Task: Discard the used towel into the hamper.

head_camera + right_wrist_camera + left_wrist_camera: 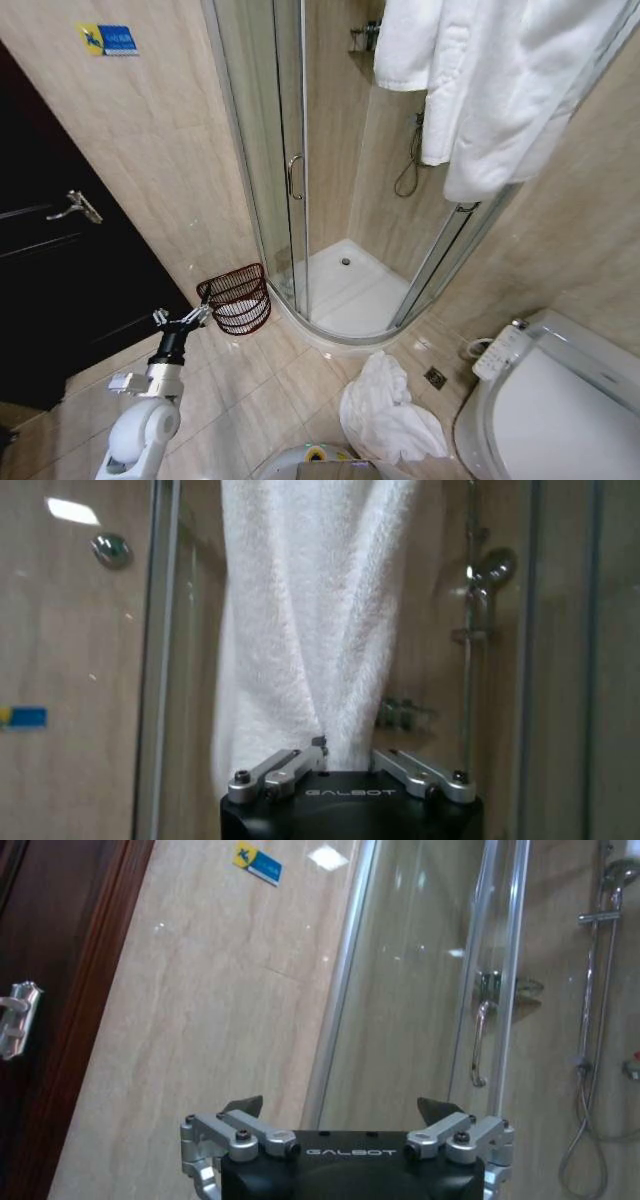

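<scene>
The left arm is reaching forward and low on the robot's left, its left gripper (185, 322) holding its fingers (243, 1107) spread wide. The right gripper (345, 759) is pinching white cloth between closed fingers.

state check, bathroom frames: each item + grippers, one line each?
towel: hanging, gripped above its lower edge
right gripper: shut on towel
left gripper: open, empty, raised by the hamper
hamper: upright on the floor
second towel: crumpled on the floor
shower door: open
</scene>
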